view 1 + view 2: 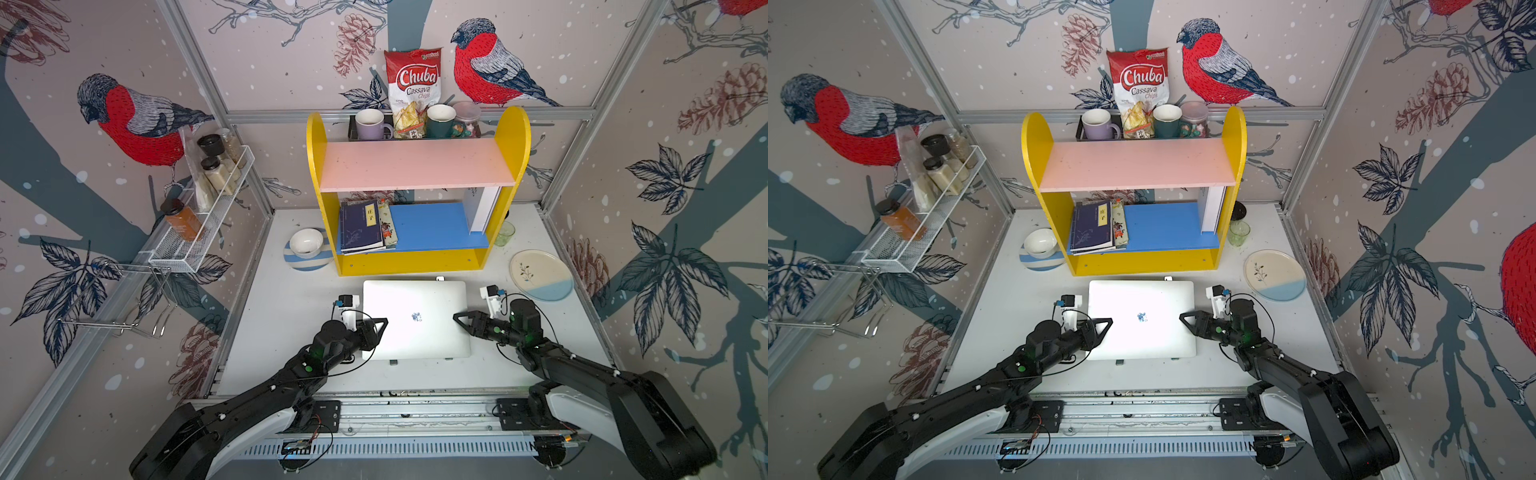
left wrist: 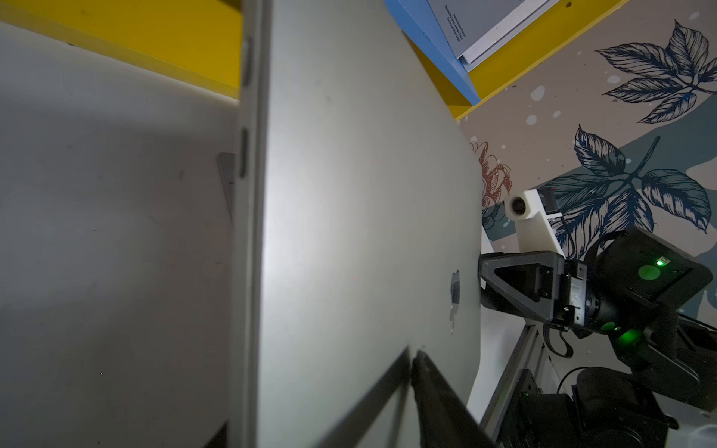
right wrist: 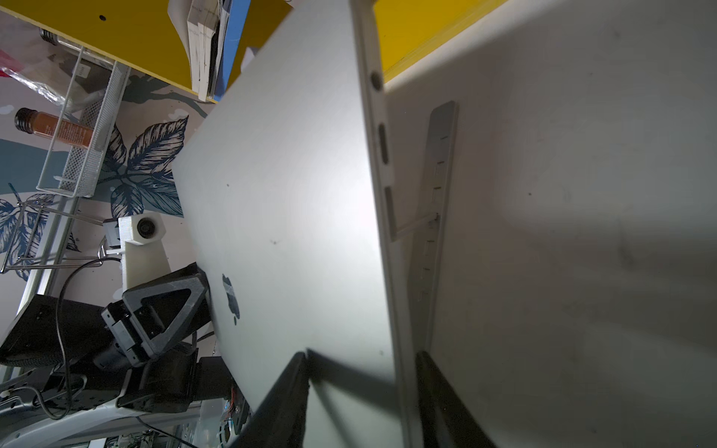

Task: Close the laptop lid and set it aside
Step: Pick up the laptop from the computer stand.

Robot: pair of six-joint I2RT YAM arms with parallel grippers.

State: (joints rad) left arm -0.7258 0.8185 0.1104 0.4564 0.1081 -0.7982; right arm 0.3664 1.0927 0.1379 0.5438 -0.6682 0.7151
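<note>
Straddling the shut silver aluminium laptop [image 1: 415, 320] at 9 and 3 o'clock, we are holding left claw [image 1: 384, 321] and right claw [image 1: 456, 317] part-spread, clamping unclear; moving it aside is pending.

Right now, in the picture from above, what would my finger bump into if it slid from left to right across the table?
In a top view: bowl → left gripper → laptop → right gripper → plate.
</note>
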